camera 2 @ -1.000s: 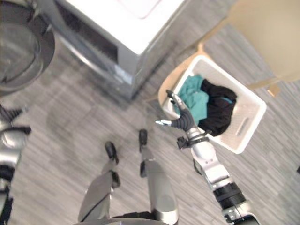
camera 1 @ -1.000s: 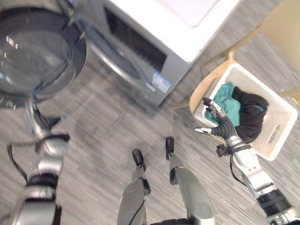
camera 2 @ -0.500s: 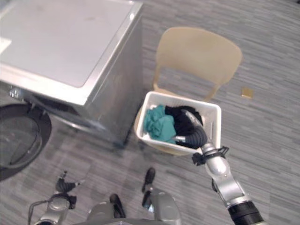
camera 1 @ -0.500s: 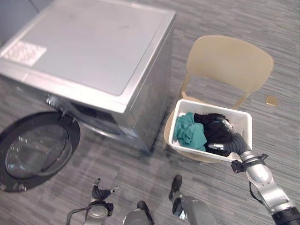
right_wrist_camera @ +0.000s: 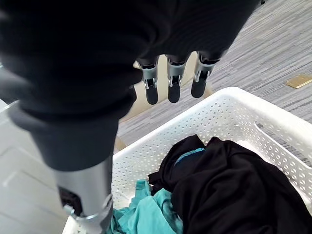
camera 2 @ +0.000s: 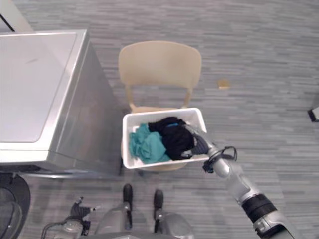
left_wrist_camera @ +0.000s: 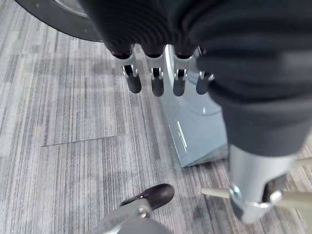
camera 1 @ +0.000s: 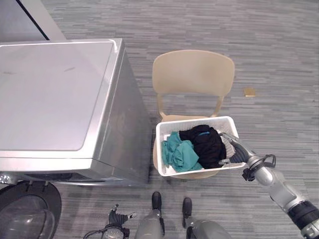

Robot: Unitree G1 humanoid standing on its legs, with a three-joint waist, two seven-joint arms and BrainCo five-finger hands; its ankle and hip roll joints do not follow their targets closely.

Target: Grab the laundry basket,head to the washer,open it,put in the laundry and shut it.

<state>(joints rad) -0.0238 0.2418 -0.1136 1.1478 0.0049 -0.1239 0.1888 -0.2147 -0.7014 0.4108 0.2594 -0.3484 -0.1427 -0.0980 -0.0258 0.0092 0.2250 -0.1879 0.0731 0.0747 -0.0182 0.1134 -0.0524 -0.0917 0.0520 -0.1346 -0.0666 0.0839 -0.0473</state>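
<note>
The white laundry basket (camera 1: 197,172) is sitting on the seat of a tan chair (camera 1: 193,79), right beside the washer (camera 1: 60,104), whose door (camera 1: 22,219) is hanging open low at the front. Inside, a teal garment (camera 1: 180,152) is lying next to a black one (camera 1: 207,144). The right hand (camera 1: 234,149) is hovering over the basket's right end with fingers (right_wrist_camera: 168,87) loosely extended, gripping nothing. The left hand (left_wrist_camera: 156,78) is hanging low by the floor, fingers relaxed too. Looks like the laundry pickup is starting. Best bet: dropping straight onto the black pile and curling deep so it's bunching plenty of cloth, not snagging the rim.
</note>
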